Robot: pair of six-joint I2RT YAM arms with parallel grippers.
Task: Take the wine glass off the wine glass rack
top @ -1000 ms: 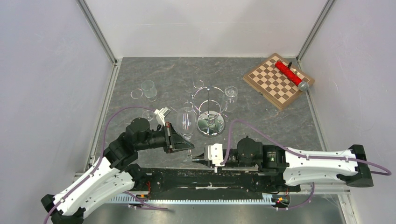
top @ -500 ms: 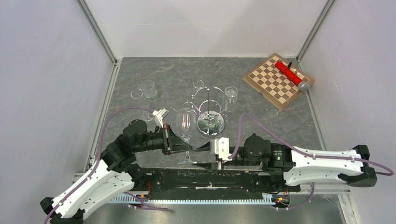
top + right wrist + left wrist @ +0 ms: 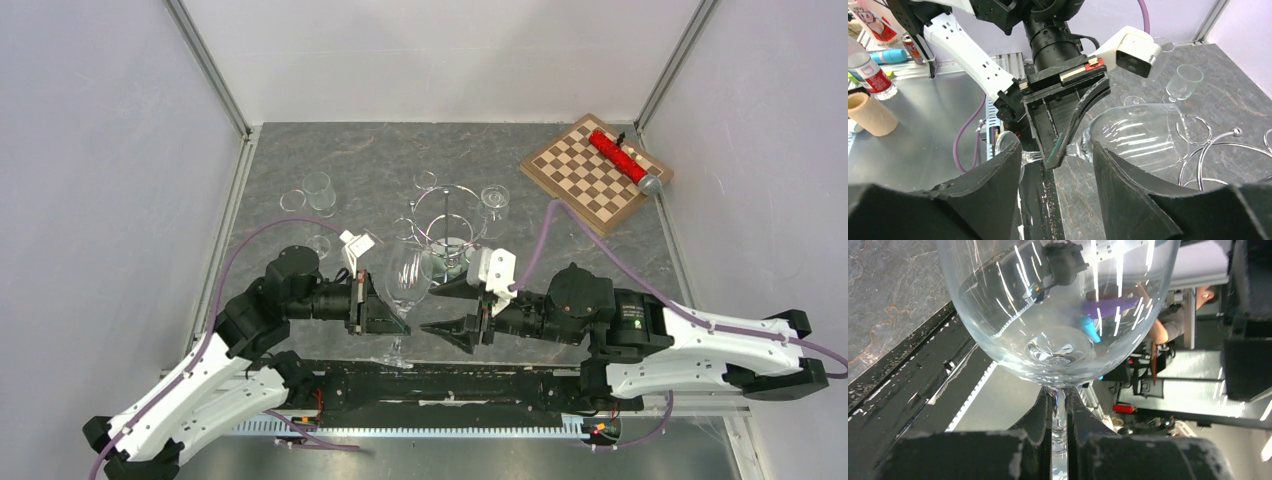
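Stem of wine glass [image 3: 408, 275] pinched by left gripper [image 3: 396, 318]; right gripper [image 3: 438, 308] gapes at 3 o'clock. I'd lower upright, clear of rack [image 3: 447, 215].

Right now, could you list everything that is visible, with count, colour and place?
large clear wine glass: one, transparent, off the rack, near the front edge
shiny chrome wire rack: one, silver, table centre
small clear glasses: at least two, transparent; one rear left, one right of the rack
wooden chessboard: one, brown and cream, rear right
red cylinder: one, silver-tipped, on the chessboard
grey stone-look table: one
left gripper: black, shut on the glass stem
right gripper: black, open, beside that stem
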